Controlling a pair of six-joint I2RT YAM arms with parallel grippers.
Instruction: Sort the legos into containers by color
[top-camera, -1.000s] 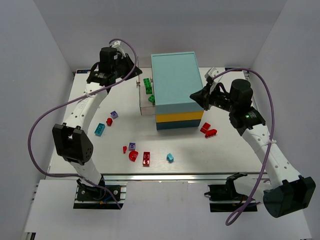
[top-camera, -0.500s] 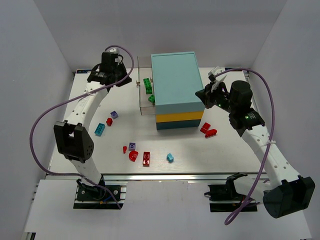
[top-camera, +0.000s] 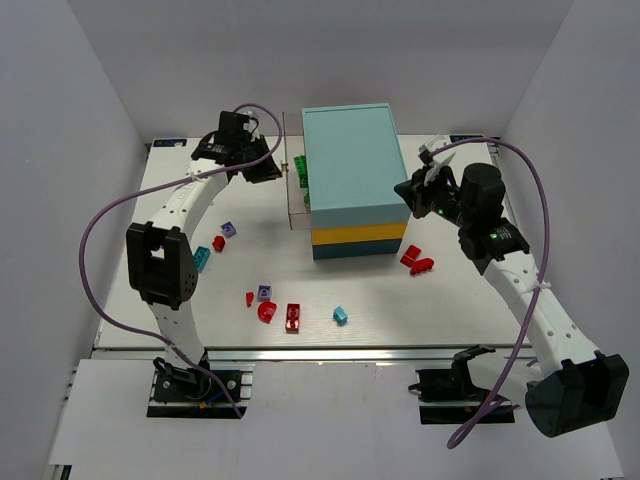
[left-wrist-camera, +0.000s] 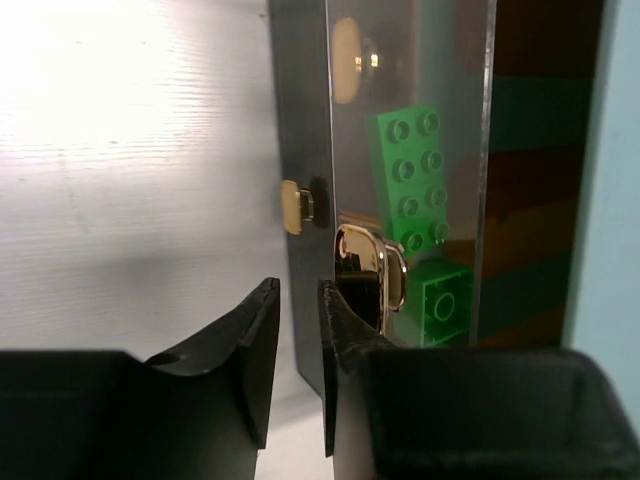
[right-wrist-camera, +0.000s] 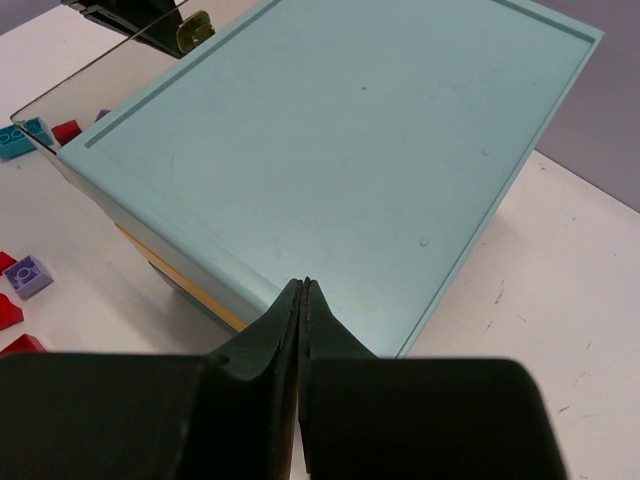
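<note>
Top view, clock read off the cabinet: light-teal top, yellow band, darker teal at the bottom, sitting mid-table. One clear drawer sticks out partway on its 9 o'clock side. In it are the green legos, a long studded brick w/ a smaller one just beside it, around the drawer's middle.

L gripper is at the drawer's front wall, approx. 10 o'clock of the cabinet. Its fingers stand a little apart, narrow gap only. The wall's edge lines up w/ that gap, and the small gold handle sits just beyond the tips, not between them. Can't tell if either finger touches the wall.

R gripper is at 3 o'clock, fingers pressed together w/ nothing between, tips right at the cabinet's top edge. Contact w/ it: can't tell.

Loose pieces on the table:
- 8 o'clock: purple lego, red lego and light-blue lego close together, the blue one just beside the L arm's elbow.
- 6–7 o'clock, looser bunch: red chip, purple brick, red bricks, and a light-blue brick a bit apart.
- 5 o'clock: red pair, touching each other, near the cabinet's corner.
</note>
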